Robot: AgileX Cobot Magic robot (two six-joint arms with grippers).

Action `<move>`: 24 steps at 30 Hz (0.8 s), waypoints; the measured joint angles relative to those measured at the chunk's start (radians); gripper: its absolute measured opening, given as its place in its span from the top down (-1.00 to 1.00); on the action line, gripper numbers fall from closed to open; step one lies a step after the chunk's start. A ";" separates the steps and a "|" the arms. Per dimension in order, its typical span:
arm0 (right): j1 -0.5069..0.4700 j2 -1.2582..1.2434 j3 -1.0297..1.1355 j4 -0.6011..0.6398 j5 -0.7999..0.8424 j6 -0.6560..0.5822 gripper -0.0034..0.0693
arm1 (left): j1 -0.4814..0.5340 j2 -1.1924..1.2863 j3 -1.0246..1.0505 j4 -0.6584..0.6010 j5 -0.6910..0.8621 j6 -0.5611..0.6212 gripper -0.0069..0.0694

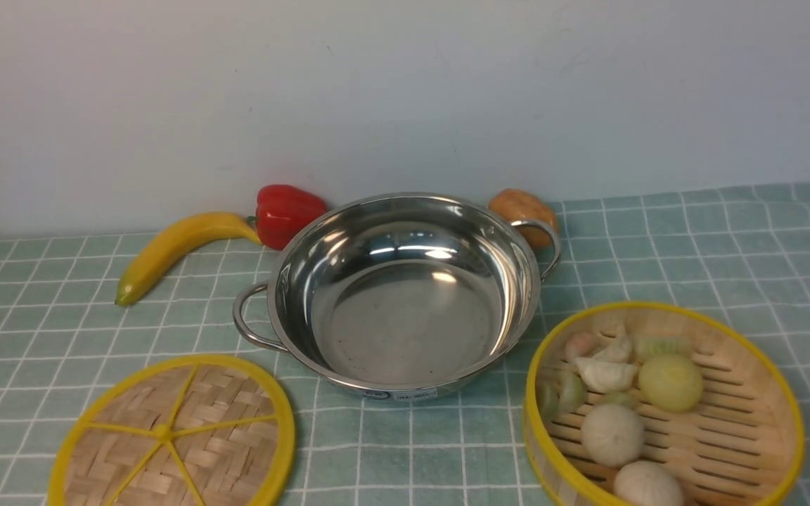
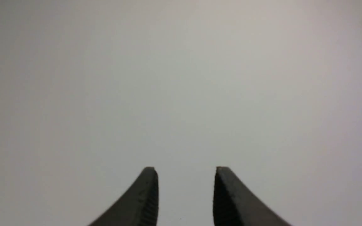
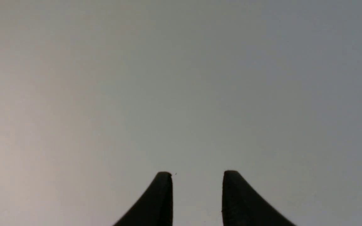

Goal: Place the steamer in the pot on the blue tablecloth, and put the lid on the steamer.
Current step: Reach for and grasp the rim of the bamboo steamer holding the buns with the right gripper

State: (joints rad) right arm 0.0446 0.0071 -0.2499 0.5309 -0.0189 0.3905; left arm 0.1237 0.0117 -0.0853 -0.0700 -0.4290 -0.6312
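The steamer (image 1: 746, 414) is sitting on the blue tablecloth (image 1: 693, 246) right of the empty pot (image 1: 405, 316), the lid (image 1: 173, 432) lying left, likely so each arm gets one. The left claw (image 2: 185, 175) and right claw (image 3: 196, 179) are standing apart, gripping nothing.

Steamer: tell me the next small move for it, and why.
Probably lower the right claw toward the steamer and line it up on the rim. The steamer sits on the blue tablecloth to the right of the pot, which is empty, and the right claw is open and holds nothing.
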 joint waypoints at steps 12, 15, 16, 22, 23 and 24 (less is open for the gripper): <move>0.034 0.483 -0.466 -0.384 0.441 -0.097 0.24 | 0.000 0.339 -0.371 0.403 0.605 -0.046 0.18; 0.034 0.638 -0.570 -0.397 0.609 -0.170 0.24 | 0.000 0.456 -0.436 0.395 0.768 0.010 0.18; 0.034 0.682 -0.596 -0.399 0.659 -0.190 0.24 | 0.000 0.489 -0.459 0.384 0.837 0.043 0.18; 0.034 0.952 -0.738 -0.400 0.946 -0.301 0.24 | 0.000 0.721 -0.581 0.190 1.192 0.404 0.18; 0.034 0.995 -0.747 -0.400 0.987 -0.323 0.24 | 0.000 0.770 -0.599 0.135 1.231 0.486 0.18; 0.034 1.002 -0.748 -0.400 0.992 -0.323 0.24 | 0.000 0.778 -0.601 0.135 1.237 0.499 0.18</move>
State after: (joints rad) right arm 0.0782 1.0086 -0.9975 0.1311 0.9730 0.0678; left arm 0.1237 0.7897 -0.6860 0.0645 0.8085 -0.1326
